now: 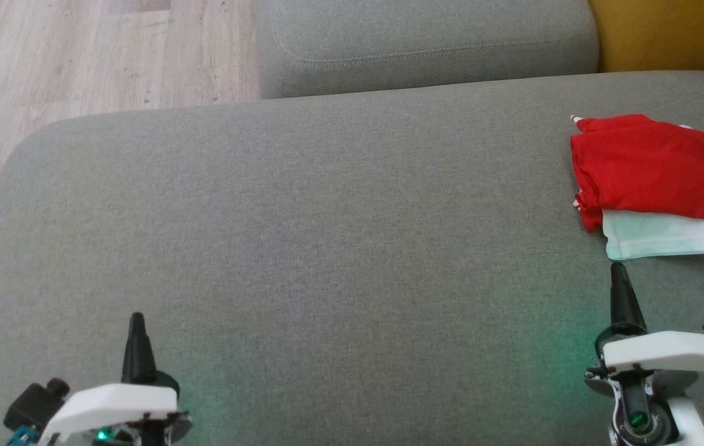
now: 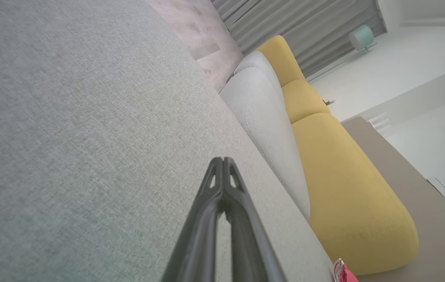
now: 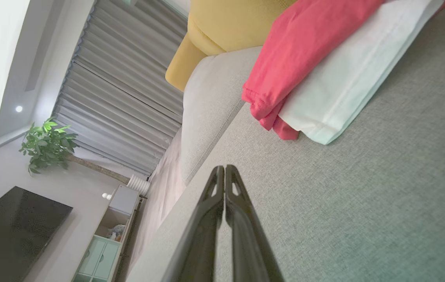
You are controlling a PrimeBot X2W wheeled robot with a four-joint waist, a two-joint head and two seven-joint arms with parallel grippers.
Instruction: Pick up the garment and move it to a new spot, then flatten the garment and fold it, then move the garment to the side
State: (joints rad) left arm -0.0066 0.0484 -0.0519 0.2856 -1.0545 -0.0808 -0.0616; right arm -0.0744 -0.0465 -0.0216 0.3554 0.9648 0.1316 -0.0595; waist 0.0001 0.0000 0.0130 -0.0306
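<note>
The folded red garment [image 1: 655, 167] lies at the sofa cushion's [image 1: 327, 248] right edge, atop a pale folded cloth [image 1: 661, 235]. We judge it light and limp; we grip its hemmed edge. The left end effector [image 1: 137, 322] and right end effector [image 1: 618, 271] are clenched, empty.

broad grey sofa seat [image 1: 327, 217], grey back cushion [image 1: 426, 43] behind it, yellow sofa [image 2: 343, 188] alongside, pale wood floor [image 1: 79, 56], grey curtains [image 3: 120, 86], leafy plant [image 3: 48, 143], dark tv [image 3: 15, 231]

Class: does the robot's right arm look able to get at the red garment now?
Probably yes. The red garment lies on top of a white cloth, uncovered, just ahead of the right gripper across bare cushion; the shut jaws must open first.
</note>
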